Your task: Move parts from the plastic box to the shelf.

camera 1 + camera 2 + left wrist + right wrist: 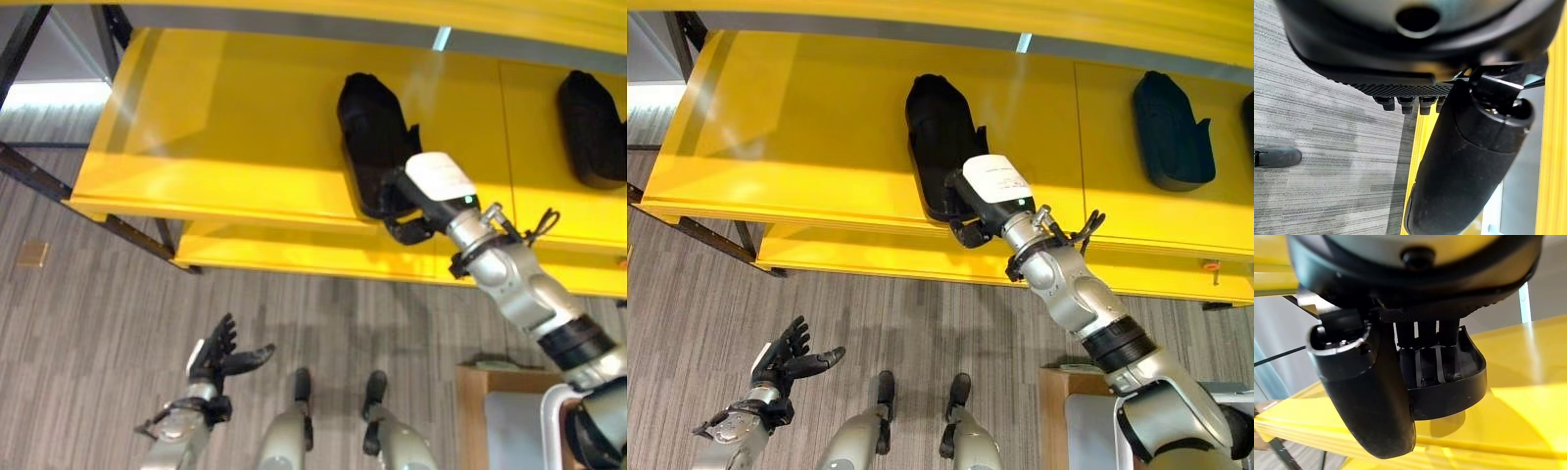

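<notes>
A long black moulded part point(370, 127) is held just above the yellow shelf point(225, 127), its near end at the shelf's front edge. My right hand point(991, 181) is at that near end. In the right wrist view its fingers point(1425, 362) reach into the part's hollow point(1459, 382) and the thumb point(1371, 401) curls under it, so the hand is shut on the part. A second black part point(591, 127) lies further right on the same shelf. My left hand point(220, 357) hangs low over the floor, open, with fingers spread and nothing in it.
A lower yellow shelf board point(294, 255) juts out beneath the top one. Dark metal frame legs point(59, 186) slant down at the left. A wood-edged box point(509, 411) stands at the lower right by my right arm. Grey striped floor point(98, 323) lies below.
</notes>
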You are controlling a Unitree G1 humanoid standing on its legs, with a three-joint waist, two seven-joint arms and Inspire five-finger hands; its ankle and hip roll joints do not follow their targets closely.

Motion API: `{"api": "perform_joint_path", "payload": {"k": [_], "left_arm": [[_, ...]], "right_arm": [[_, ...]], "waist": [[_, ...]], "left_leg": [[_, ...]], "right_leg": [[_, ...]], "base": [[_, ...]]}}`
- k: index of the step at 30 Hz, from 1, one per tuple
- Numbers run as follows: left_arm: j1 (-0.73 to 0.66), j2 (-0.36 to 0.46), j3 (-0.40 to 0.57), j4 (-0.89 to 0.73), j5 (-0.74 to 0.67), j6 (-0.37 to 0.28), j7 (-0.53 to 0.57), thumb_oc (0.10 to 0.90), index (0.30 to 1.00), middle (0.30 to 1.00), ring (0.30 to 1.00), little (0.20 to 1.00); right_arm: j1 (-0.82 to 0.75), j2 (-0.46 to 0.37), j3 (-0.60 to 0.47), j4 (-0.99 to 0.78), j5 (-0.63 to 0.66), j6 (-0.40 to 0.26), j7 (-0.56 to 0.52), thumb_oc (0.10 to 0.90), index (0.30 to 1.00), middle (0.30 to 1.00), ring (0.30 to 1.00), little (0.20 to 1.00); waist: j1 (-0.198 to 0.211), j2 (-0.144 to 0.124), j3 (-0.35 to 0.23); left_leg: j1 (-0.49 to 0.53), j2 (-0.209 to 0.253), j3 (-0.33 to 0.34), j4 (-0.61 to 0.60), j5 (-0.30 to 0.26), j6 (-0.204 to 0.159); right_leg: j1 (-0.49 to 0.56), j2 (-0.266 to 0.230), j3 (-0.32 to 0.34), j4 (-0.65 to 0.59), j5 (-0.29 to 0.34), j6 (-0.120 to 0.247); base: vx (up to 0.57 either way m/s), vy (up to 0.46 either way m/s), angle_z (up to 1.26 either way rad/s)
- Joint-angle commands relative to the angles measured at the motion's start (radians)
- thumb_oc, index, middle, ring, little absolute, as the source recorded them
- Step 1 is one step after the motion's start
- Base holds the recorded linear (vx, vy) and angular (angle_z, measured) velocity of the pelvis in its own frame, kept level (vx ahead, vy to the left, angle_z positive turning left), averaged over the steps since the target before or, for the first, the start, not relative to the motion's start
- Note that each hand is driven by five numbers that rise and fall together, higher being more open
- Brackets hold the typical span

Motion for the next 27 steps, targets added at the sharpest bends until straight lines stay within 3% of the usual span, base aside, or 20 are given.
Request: {"api": "perform_joint_path", "payload": {"k": [1, 12, 27], "left_arm": [[0.01, 0.057, -0.036, -0.086, -0.037, -0.092, -0.018, 0.9, 1.0, 1.0, 1.0, 1.0], [-0.008, 0.078, -0.08, -0.095, -0.057, -0.098, -0.031, 0.9, 1.0, 1.0, 1.0, 1.0], [-0.029, 0.076, -0.106, -0.088, -0.073, -0.105, -0.027, 0.9, 1.0, 1.0, 1.0, 1.0]], "right_arm": [[-0.246, -0.053, 0.018, -0.014, 0.012, -0.035, -0.13, 0.4, 0.3, 0.3, 0.3, 0.3], [-0.486, -0.064, 0.174, 0.283, 0.066, -0.009, -0.135, 0.4, 0.3, 0.3, 0.3, 0.3], [-0.598, -0.04, 0.246, 0.561, 0.083, 0.021, -0.159, 0.4, 0.3, 0.3, 0.3, 0.3]], "waist": [[0.021, 0.069, -0.083], [0.031, 0.085, -0.049], [0.04, 0.103, -0.033]], "left_leg": [[0.134, 0.214, -0.013, -0.155, 0.101, -0.102], [0.105, 0.207, -0.013, -0.159, 0.118, -0.107], [0.084, 0.203, -0.022, -0.165, 0.13, -0.11]], "right_leg": [[-0.126, -0.098, 0.001, 0.287, -0.135, 0.082], [-0.181, -0.101, 0.013, 0.313, -0.134, 0.075], [-0.22, -0.103, 0.013, 0.335, -0.135, 0.071]], "base": [[0.0, 0.0, 0.0], [-0.01, -0.002, -0.01], [0.0, 0.0, 0.0]]}}
